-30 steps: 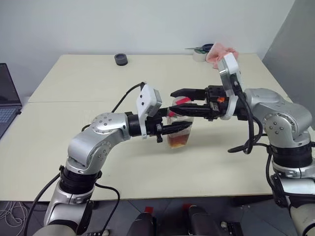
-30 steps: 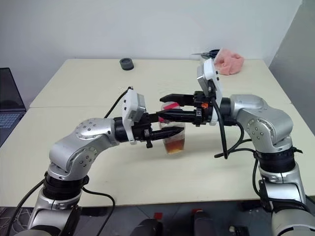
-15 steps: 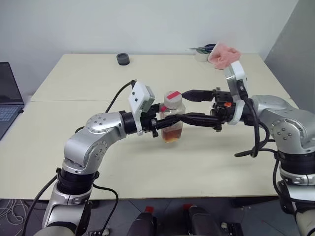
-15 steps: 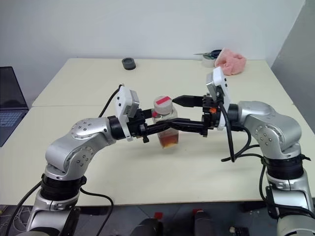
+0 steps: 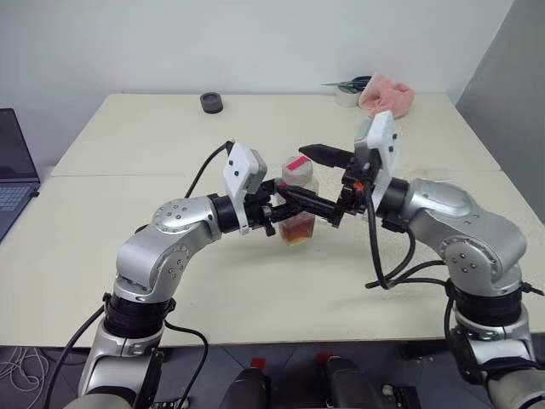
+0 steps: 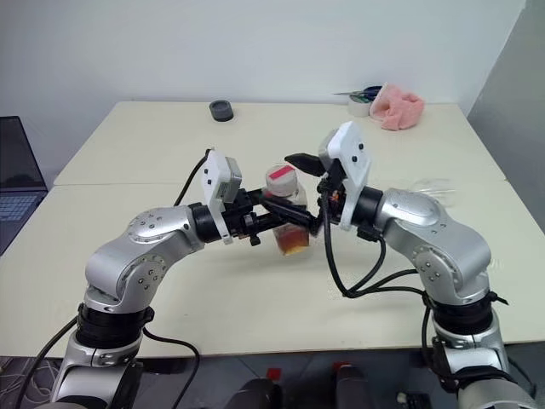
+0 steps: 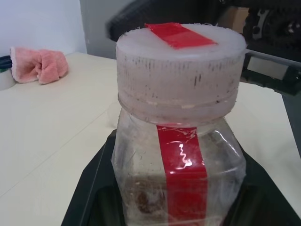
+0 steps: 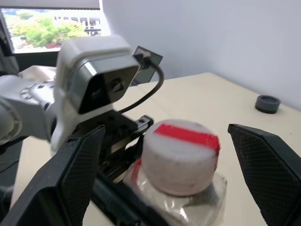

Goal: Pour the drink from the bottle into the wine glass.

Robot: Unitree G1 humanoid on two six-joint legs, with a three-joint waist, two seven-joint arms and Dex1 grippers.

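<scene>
Clamping the bottle by its body, the left tool holds it upright above the tabletop, near the middle, with the drink sitting low in the bottom of it. Across from it the right tool stands spread wide, one finger on each side of the whitish cap with its red strip, neither pad looking to touch it. So the cap is on and has to come off first, and that is where trouble sits. If those wide fingers close off-centre, they may shove the cap sideways and tilt the bottle in the left tool's grip. A twist with too light a pinch would just slip round the ribbed edge; too hard a twist could turn the whole bottle in the left tool. The two tools are packed close, so a clash of fingers is a real risk. Something clear lies on the tabletop by the right arm, perhaps the wine glass, but I cannot tell.
</scene>
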